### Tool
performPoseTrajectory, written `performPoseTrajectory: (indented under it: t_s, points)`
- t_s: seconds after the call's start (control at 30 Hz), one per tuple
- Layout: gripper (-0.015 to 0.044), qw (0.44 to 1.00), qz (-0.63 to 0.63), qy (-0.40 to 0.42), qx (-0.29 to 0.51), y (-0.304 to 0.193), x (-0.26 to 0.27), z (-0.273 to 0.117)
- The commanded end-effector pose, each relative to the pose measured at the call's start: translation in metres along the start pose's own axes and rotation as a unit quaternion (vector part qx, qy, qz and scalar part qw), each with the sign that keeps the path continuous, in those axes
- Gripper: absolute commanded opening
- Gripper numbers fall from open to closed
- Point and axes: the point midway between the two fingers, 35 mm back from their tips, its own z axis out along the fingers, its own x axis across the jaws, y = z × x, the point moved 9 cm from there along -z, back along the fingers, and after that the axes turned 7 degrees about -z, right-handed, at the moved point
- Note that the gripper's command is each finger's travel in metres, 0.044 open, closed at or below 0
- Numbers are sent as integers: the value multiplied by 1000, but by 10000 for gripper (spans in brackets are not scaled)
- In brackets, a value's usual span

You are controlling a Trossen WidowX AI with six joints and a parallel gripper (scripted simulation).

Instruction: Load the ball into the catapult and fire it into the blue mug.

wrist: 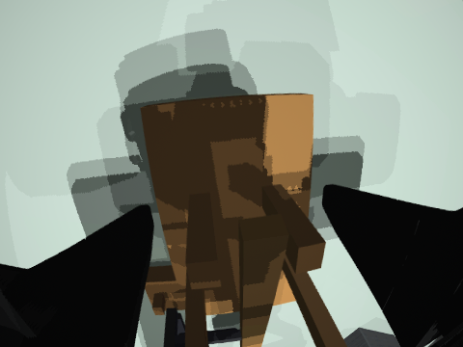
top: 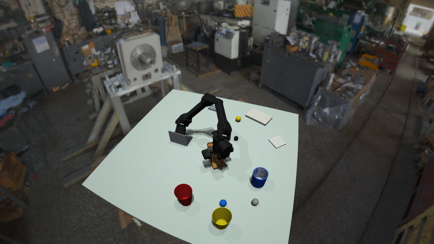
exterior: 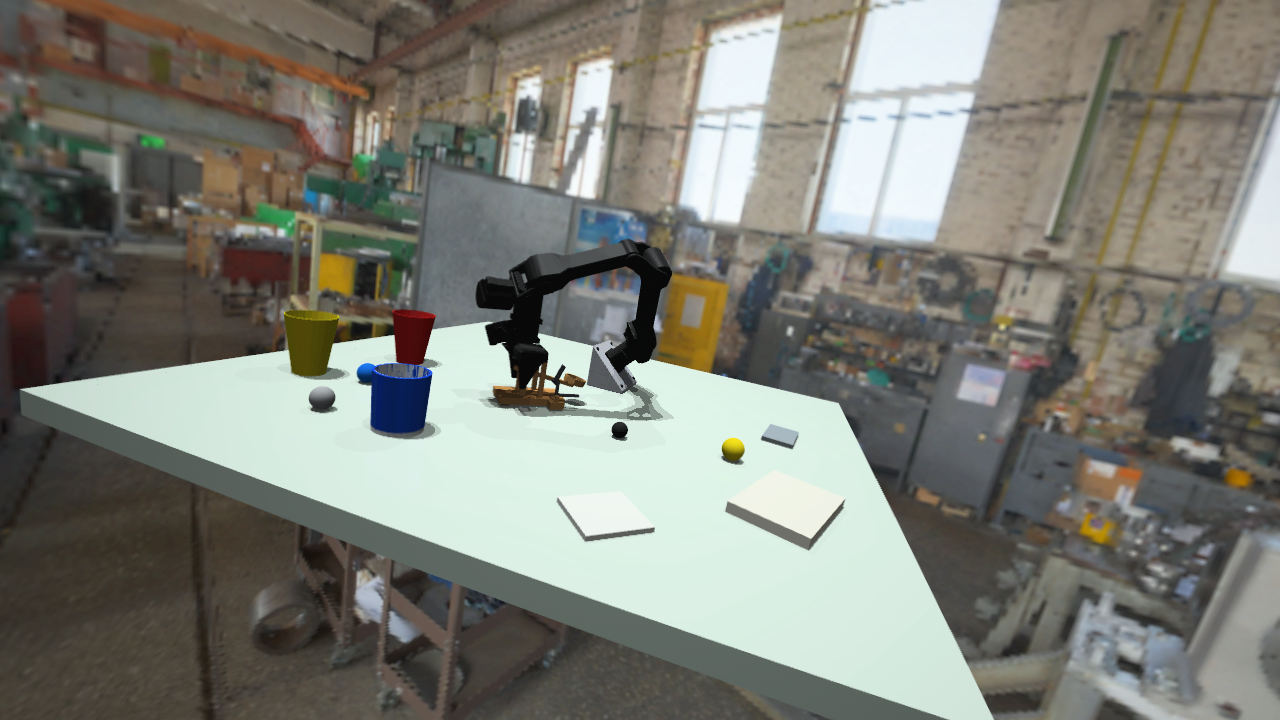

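The brown wooden catapult (top: 219, 164) (exterior: 509, 394) (wrist: 289, 135) stands on the table, its small round cup (top: 210, 144) (exterior: 573, 380) towards the arm's base. I cannot tell whether a ball is in the cup. My gripper (top: 214, 156) (wrist: 241, 206) is open, pointing down over the catapult. In the wrist view its black fingertips stand apart on either side of the frame, with gaps. The blue mug (top: 258, 181) (exterior: 400, 402) stands upright. Loose balls are black (top: 236, 138) (exterior: 619, 430), yellow (top: 238, 118) (exterior: 733, 449), blue (top: 222, 203) (exterior: 366, 372) and grey (top: 254, 202) (exterior: 322, 398).
A red cup (top: 184, 198) (exterior: 412, 338) and a yellow cup (top: 221, 223) (exterior: 310, 344) stand upright. A cream block (top: 258, 116) (exterior: 785, 505), a white tile (top: 277, 141) (exterior: 605, 514) and a small grey tile (exterior: 779, 436) lie flat. A grey bracket (top: 179, 138) (exterior: 608, 368) stands by the arm's base.
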Motion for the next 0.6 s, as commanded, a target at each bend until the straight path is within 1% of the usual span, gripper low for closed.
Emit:
performPoseTrajectory:
  t_s: [0.0, 0.1, 0.17, 0.23, 0.27, 0.37, 0.47, 0.57]
  points:
    - [440, 1000, -3, -2, -5, 4, 0, -30]
    - [440, 1000, -2, -3, -5, 2, -1, -75]
    - [440, 1000, -2, -3, -5, 0, -2, -93]
    - [440, 1000, -2, -3, -5, -1, -2, -96]
    - [440, 1000, 0, 1, -12, 2, -1, -80]
    - [440, 1000, 0, 1, -12, 2, -1, -80]
    - [440, 1000, 0, 2, -5, -3, -3, -91]
    - [440, 1000, 0, 2, -5, -1, -3, -74]
